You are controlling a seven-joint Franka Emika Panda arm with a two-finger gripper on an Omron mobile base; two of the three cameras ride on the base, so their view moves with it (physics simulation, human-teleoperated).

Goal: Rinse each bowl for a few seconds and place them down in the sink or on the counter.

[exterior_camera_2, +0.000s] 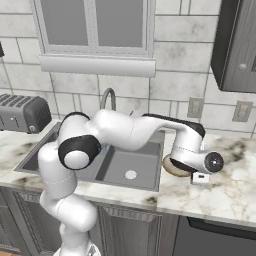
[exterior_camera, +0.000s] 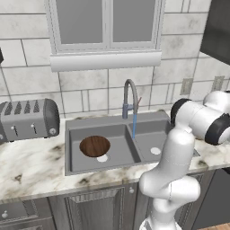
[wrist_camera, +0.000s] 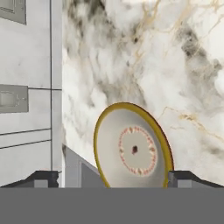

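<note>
With the claw (wrist_camera: 113, 178) spread wide and empty over the pale bowl (wrist_camera: 133, 148) on the table (wrist_camera: 175, 65) beside the sink (exterior_camera_2: 127, 167), its rim should be straddled squarely before closing.

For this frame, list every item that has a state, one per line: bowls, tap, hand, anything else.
Dark wood-grain bowl: upright in the left basin of the sink.
Pale bowl: on the counter right of the sink, not gripped.
Tap: running, water falling at the divider between the basins.
Hand: open, fingers either side of the pale bowl.
Toaster: slots empty.
</note>
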